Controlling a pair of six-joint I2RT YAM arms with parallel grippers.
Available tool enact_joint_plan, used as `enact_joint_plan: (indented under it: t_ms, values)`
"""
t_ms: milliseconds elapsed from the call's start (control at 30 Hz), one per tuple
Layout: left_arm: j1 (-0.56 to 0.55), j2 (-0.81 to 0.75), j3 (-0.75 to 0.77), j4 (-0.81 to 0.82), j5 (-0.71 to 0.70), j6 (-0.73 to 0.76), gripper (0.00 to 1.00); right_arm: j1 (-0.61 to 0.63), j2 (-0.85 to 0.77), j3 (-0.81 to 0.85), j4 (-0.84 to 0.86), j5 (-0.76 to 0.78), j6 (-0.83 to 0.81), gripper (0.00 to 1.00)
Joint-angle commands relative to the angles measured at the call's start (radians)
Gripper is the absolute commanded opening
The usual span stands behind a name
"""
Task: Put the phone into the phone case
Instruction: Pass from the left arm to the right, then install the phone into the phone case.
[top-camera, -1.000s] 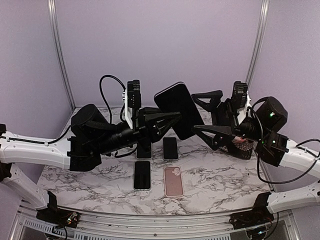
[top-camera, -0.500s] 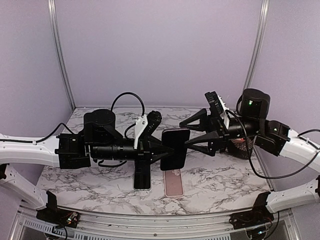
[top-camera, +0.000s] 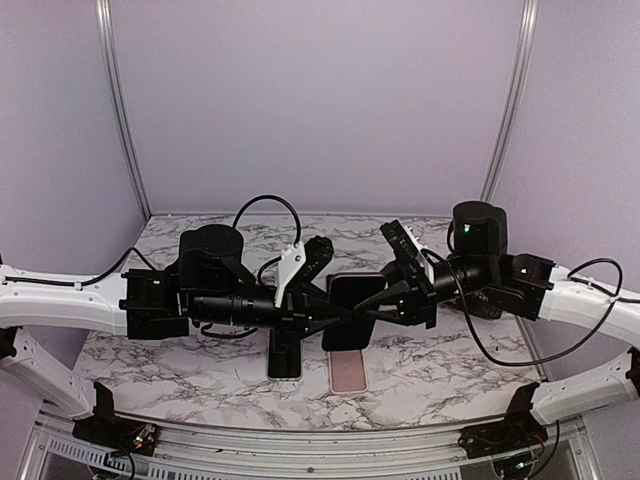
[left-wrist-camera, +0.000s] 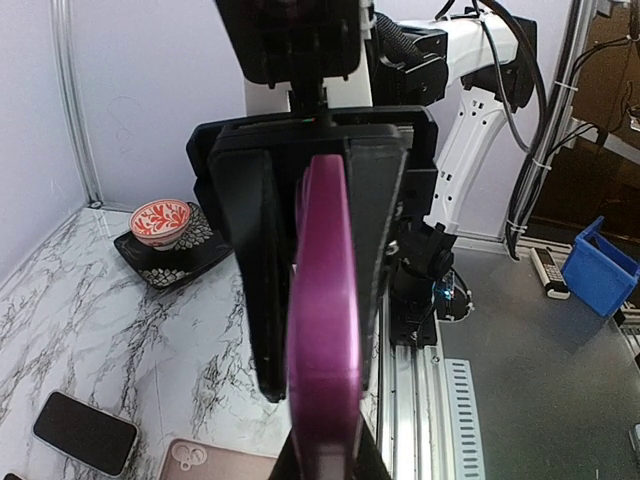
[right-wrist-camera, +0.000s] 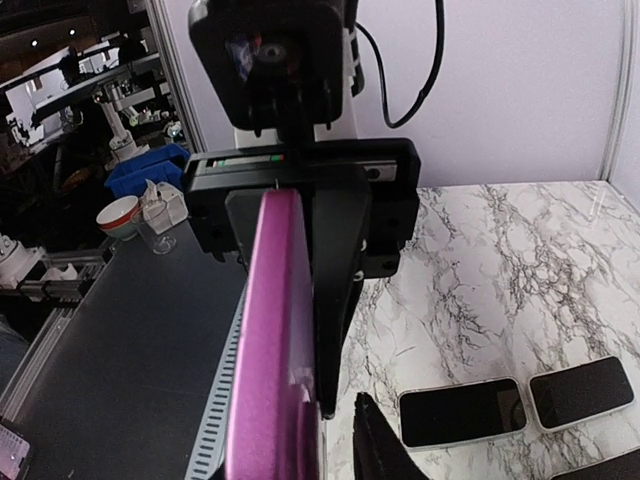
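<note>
Phone (top-camera: 355, 322) held on edge above the marble table (top-camera: 470, 365), pinched between the closed fingers of the left gripper (top-camera: 330, 312) at the centre of the overhead frame. The right gripper (top-camera: 385, 303) meets it from the opposite side, with one finger on each face of the slab. In the left wrist view one finger (left-wrist-camera: 378, 230) lies against the phone's purple edge and the other finger (left-wrist-camera: 252, 270) sits just beside it. Whether the pair actually clamps the phone cannot be told.

Both arms reach inward from the left and right edges of the overhead frame, level with one another and nose to nose.

Directly below the phone, at lower centre, a pink phone case (top-camera: 347, 375) lies flat on the marble. A black phone (top-camera: 284, 358) lies just to the case's left, partly covered by the left gripper.

In the right wrist view, a white-rimmed handset (right-wrist-camera: 462, 412) and a dark handset (right-wrist-camera: 583, 390) lie side by side at lower right.

At middle left of the left wrist view, a red-and-white bowl (left-wrist-camera: 160, 222) stands on a dark patterned plate (left-wrist-camera: 205, 255) near the table's corner. Plain lilac walls (top-camera: 320, 100) close off the background.
</note>
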Motion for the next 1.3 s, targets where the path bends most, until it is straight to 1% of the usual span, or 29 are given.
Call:
enact_joint_plan:
  t_ms: [0,33,100,133,167,200,233,267,300,433,500,567,633,700,767,833,900,967,1067,1167,1267]
  values:
    - [-0.005,-0.003,0.016,0.092,0.032,0.035,0.00,0.003,-0.007,-0.032,0.069,-0.031,0.014,0.09]
    - [-0.005,-0.003,0.012,0.094,0.031,0.034,0.00,-0.002,-0.010,-0.044,0.071,-0.029,0.015,0.00]
    - [-0.005,0.004,0.003,0.096,0.032,0.034,0.00,-0.024,-0.018,-0.073,0.126,-0.019,0.045,0.00]
    - [-0.003,0.008,-0.002,0.096,0.029,0.032,0.07,-0.040,-0.023,-0.098,0.173,-0.012,0.067,0.00]
    - [-0.001,0.012,-0.009,0.096,0.011,0.023,0.37,-0.060,-0.024,-0.127,0.224,0.000,0.114,0.00]
    - [0.000,0.014,-0.018,0.096,-0.018,-0.001,0.62,-0.085,-0.018,-0.164,0.287,0.016,0.148,0.00]
    - [0.001,0.014,-0.034,0.095,-0.053,-0.032,0.73,-0.105,-0.004,-0.200,0.357,0.020,0.173,0.00]
    - [0.003,0.011,-0.060,0.094,-0.092,-0.052,0.77,-0.122,0.015,-0.236,0.412,0.022,0.177,0.00]
    - [0.004,0.009,-0.082,0.092,-0.138,-0.070,0.80,-0.129,0.040,-0.263,0.453,0.025,0.160,0.00]
    - [0.020,-0.015,-0.179,0.092,-0.321,-0.147,0.81,-0.131,0.140,-0.342,0.575,0.027,0.064,0.00]
    - [0.025,-0.032,-0.217,0.094,-0.375,-0.170,0.83,-0.131,0.191,-0.342,0.567,0.012,0.009,0.00]
    - [0.031,-0.045,-0.247,0.107,-0.428,-0.179,0.83,-0.129,0.225,-0.347,0.574,-0.007,-0.012,0.00]
    - [0.038,-0.054,-0.274,0.128,-0.452,-0.186,0.83,-0.129,0.234,-0.381,0.632,-0.008,-0.004,0.00]
    - [0.049,-0.051,-0.294,0.143,-0.467,-0.195,0.83,-0.129,0.237,-0.443,0.719,0.016,0.002,0.00]
    - [0.064,-0.036,-0.302,0.149,-0.463,-0.209,0.83,-0.129,0.253,-0.460,0.770,0.025,-0.006,0.00]
    - [0.078,-0.010,-0.300,0.151,-0.425,-0.220,0.83,-0.136,0.281,-0.424,0.726,0.017,-0.029,0.00]
    - [0.087,0.023,-0.292,0.150,-0.389,-0.226,0.83,-0.151,0.316,-0.365,0.623,-0.020,-0.057,0.00]
    - [0.089,0.050,-0.284,0.150,-0.376,-0.229,0.83,-0.167,0.352,-0.337,0.577,-0.061,-0.060,0.00]
    - [0.091,0.073,-0.283,0.154,-0.377,-0.233,0.83,-0.174,0.393,-0.342,0.616,-0.115,-0.043,0.00]
    - [0.100,0.104,-0.281,0.158,-0.368,-0.239,0.83,-0.173,0.423,-0.331,0.593,-0.131,-0.037,0.00]
    - [0.111,0.130,-0.275,0.159,-0.356,-0.252,0.82,-0.173,0.450,-0.344,0.636,-0.145,-0.005,0.00]
